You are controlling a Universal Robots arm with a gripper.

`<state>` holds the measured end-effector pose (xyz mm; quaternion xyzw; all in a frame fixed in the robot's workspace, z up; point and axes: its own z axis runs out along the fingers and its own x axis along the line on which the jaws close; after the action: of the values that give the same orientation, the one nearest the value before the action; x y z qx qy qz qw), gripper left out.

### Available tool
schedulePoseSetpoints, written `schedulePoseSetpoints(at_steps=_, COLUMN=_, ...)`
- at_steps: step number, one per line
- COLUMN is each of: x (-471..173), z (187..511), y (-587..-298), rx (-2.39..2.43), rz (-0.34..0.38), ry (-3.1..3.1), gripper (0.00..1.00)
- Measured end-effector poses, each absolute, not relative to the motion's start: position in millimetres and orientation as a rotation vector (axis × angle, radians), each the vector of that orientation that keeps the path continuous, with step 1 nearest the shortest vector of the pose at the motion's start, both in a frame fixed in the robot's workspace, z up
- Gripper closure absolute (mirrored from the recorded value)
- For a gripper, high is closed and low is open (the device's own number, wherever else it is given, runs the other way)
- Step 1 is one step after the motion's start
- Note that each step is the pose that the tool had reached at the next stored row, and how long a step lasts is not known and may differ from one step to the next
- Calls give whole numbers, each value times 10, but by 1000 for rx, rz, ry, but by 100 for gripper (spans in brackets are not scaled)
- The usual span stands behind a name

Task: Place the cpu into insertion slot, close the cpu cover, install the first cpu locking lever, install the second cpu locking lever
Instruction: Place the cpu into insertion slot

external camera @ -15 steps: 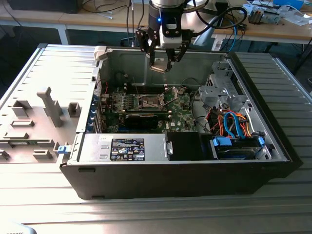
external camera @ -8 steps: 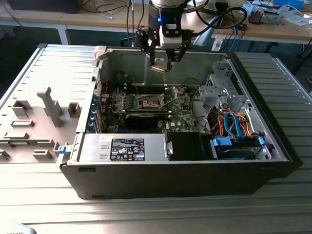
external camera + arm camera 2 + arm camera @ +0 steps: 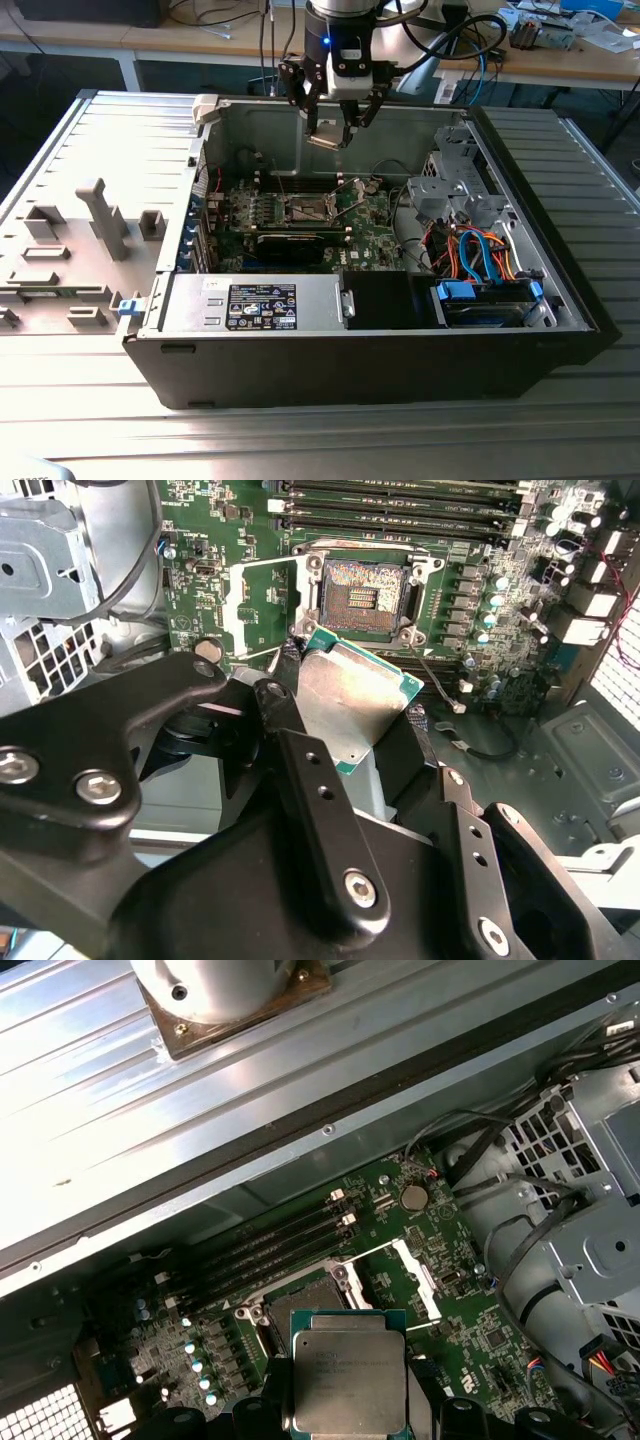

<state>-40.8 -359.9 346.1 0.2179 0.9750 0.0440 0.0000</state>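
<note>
My gripper (image 3: 330, 130) hangs over the open computer case, above the green motherboard (image 3: 365, 215), shut on the cpu (image 3: 328, 136). In both wrist views the cpu (image 3: 355, 695) (image 3: 348, 1370) shows its silvery top, pinched at two opposite edges by the black fingers (image 3: 300, 750). The insertion slot (image 3: 362, 590) (image 3: 305, 1305) lies bare below and a little ahead of the chip, its dark pin field exposed. The cpu cover (image 3: 255, 605) (image 3: 415, 1275) is swung open off one side of the socket. A thin locking lever (image 3: 440, 680) sticks out loose beside the socket.
Memory slots (image 3: 400, 505) run along the socket's far side. A grey drive cage (image 3: 450, 190) with orange and blue cables (image 3: 480, 250) fills the case at the exterior view's right. The power supply (image 3: 255, 305) sits at the front and the case wall (image 3: 260, 125) rises behind the gripper.
</note>
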Motion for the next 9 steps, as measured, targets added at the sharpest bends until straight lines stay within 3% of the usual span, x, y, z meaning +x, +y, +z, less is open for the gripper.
schedulePoseSetpoints(at_steps=9, x=-408, z=3455, y=-3599, rx=694, rz=138, ry=3060, gripper=46)
